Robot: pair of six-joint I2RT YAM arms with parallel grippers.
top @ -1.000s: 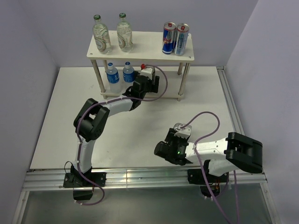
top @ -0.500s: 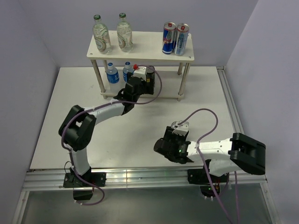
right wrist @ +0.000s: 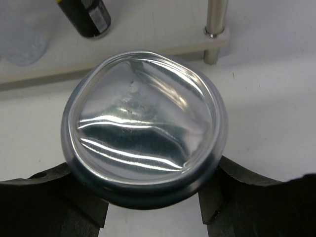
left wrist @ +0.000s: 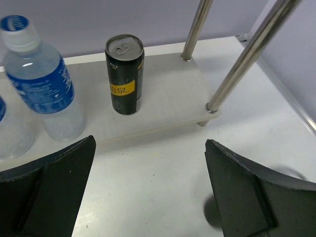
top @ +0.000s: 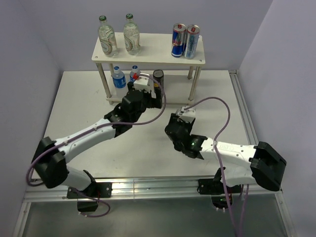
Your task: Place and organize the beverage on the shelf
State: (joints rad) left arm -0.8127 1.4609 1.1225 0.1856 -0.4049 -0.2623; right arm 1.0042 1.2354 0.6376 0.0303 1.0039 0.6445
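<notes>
The shelf stands at the back. Its top tier holds two green-capped bottles. Its lower tier holds two blue-labelled water bottles and a dark can, also seen from above. My left gripper is open and empty just in front of the lower tier, clear of the dark can; it also shows in the top view. My right gripper is shut on a second can, of which only the silver end shows, and holds it in front of the shelf.
Two tall blue-and-silver cans stand at the right of the top tier. Thin metal shelf legs rise at the right end of the lower tier. Walls close in the table on the left, back and right.
My left gripper has drawn back from the lower tier, leaving the dark can standing there. My right gripper has carried its can forward toward the shelf.
</notes>
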